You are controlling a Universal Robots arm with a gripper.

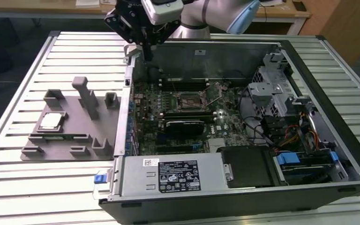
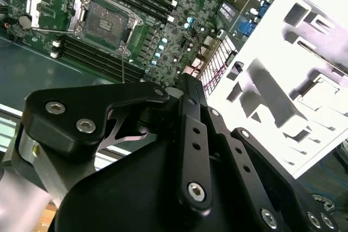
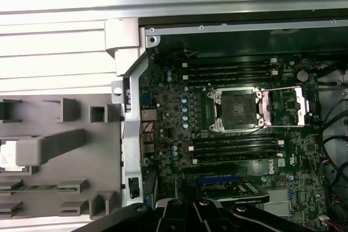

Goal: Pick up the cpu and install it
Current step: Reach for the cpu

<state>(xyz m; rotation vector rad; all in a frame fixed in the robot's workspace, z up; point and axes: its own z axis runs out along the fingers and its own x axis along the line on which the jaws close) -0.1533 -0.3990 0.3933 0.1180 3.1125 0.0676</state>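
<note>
Across the slatted table (image 1: pixel 73 56) we see the cpu (image 1: pixel 50 121) on the grey fixture (image 1: pixel 67 140), well apart from the gripper (image 1: pixel 148 54), whose fingers are pressed together, empty.

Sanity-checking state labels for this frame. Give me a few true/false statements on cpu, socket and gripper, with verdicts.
1. The cpu lies on the grey fixture, outside the case. True.
2. The gripper is down at the cpu. False: it hangs over the case's far edge, well apart from the cpu.
3. The motherboard socket is empty, with its cover plate swung open. True.
4. The fixture sits on the exterior view's right of the case. False: it is on the exterior view's left.
</note>
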